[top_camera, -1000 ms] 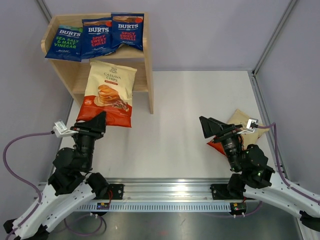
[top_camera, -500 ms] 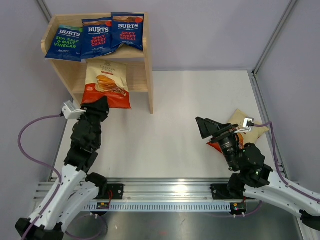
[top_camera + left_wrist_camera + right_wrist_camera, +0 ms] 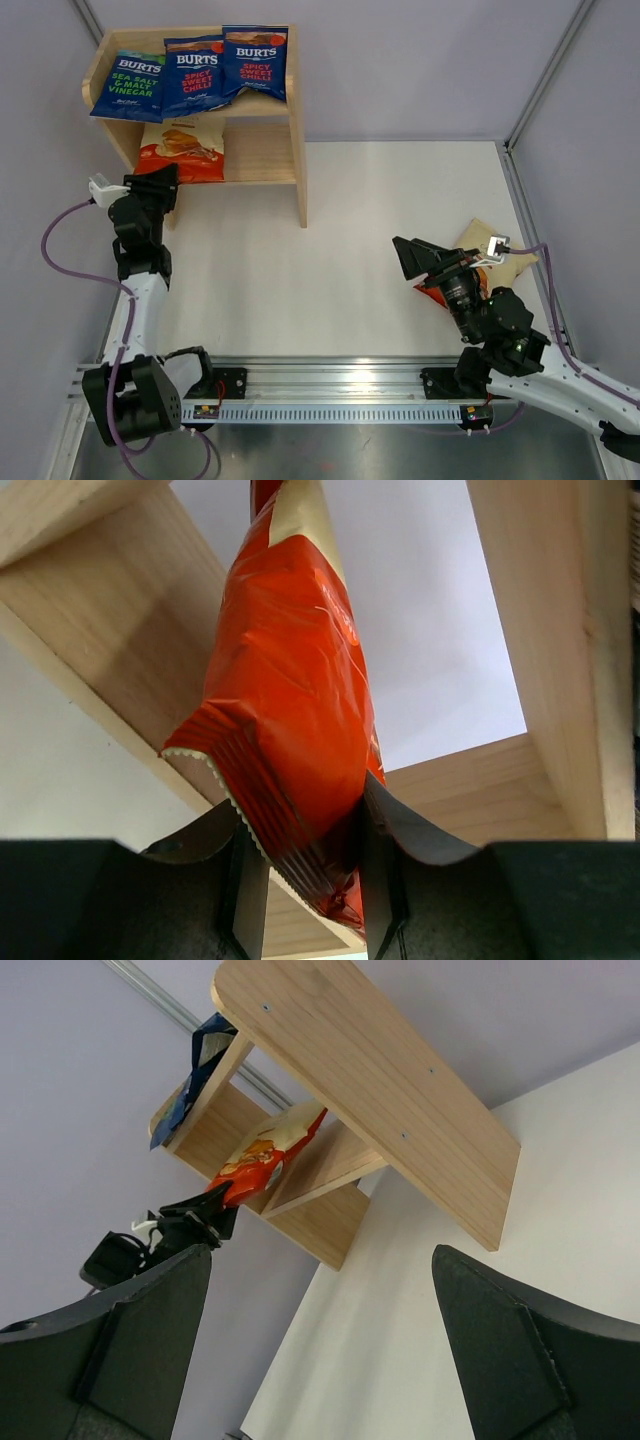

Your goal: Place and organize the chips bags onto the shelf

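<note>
The left gripper (image 3: pixel 305 830) is clamping the crimped red-orange bottom seam of a cream cassava bag (image 3: pixel 290 710), with the foil bunching and creasing between the two dark fingers. From the gripper the bag is stretching away toward the far side, its long axis running near to far into the left part of the lower tier of the shelf (image 3: pixel 270 165). Its top end is reaching in under the upper board while the held end is hanging at the near lip. My judgement is that the coming move depends on this line: pushing farther along the bag's length and then letting go.

The shelf is pale bare wood with flat boards and solid side panels. Three glossy dark blue bags (image 3: pixel 190 70) are lying in a row on its upper tier.

The right gripper (image 3: pixel 415 255) is spread wide with nothing in it, hovering over the white table (image 3: pixel 350 220). The other cream bag (image 3: pixel 482 232) is lying just to its right, far from the shelf, so the right arm is the nearer one to it.
</note>
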Available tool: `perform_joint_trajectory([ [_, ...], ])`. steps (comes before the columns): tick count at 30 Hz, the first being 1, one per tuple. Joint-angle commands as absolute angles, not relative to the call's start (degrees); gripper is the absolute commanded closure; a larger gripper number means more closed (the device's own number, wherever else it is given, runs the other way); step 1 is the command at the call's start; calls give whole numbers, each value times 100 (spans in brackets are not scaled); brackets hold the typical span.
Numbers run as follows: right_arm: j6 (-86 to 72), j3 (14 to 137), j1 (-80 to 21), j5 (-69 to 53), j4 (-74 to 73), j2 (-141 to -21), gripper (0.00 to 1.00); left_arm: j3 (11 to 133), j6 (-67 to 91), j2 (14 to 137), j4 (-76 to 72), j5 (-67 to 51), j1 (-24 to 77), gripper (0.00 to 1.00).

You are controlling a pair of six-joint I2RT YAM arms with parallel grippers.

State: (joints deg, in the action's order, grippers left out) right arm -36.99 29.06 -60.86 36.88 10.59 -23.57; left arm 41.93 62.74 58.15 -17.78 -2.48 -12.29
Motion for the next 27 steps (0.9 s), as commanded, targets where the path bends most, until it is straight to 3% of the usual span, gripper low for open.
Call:
perform_joint_trajectory([
  [1,-3551,2997,-6117,3876,1090,-2145,1,4500,6899,6134,-2961,-1265,-1572,100],
  [9,-3568,2927,-6117,3815,1081,-1925,1,4518,7207,7075,-3586,-1661,-1890,96],
  [19,-3577,2830,-6117,3762,1204,-1881,1,4720,6768,7295,-2558,-1328,-2065,92],
  [22,-3577,2821,-6117,3736,1187,-1881,1,4754,6654,7303,-2391,-1125,-2127,84],
  [27,-3665,2769,-6117,3718,1116,-1776,1,5115,6574,7734,-2127,-1442,-2206,84],
])
